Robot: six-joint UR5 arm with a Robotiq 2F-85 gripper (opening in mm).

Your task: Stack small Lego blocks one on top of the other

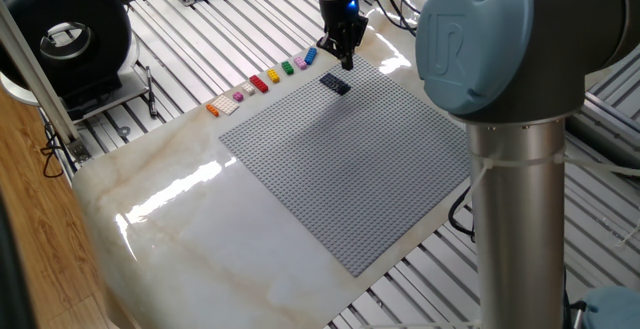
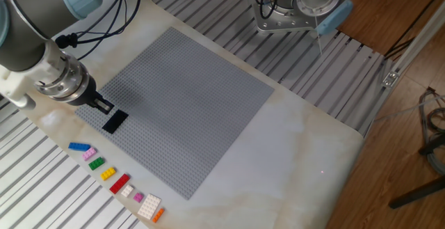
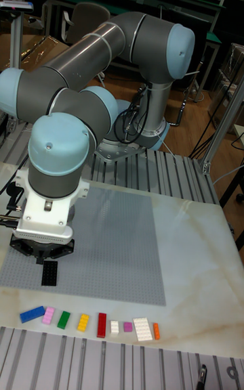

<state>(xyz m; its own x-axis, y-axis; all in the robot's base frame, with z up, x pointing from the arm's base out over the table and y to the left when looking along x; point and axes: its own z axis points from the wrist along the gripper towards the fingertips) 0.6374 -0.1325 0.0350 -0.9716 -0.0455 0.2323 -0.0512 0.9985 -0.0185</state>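
Note:
A dark navy Lego block (image 1: 335, 84) (image 2: 115, 121) (image 3: 49, 272) lies alone on the grey studded baseplate (image 1: 340, 159) near its edge. My gripper (image 1: 345, 60) (image 2: 103, 106) hangs just above it, apart from it, fingers shut and empty; in the tall fixed view the fingertips show below the wrist. Beside the baseplate, in a row on the marble, lie the blue (image 2: 79, 147), pink (image 2: 89, 155), green (image 2: 96, 163), yellow (image 2: 108, 174), red (image 2: 119, 184) and orange (image 2: 158, 215) blocks.
Small white pieces (image 2: 149, 205) and a second pink one (image 2: 139, 197) sit in the same row. The marble slab (image 1: 200, 229) rests on slatted metal rails. A black ring-shaped device (image 1: 65, 39) stands at the far left. The arm's base (image 2: 299, 6) is behind the baseplate.

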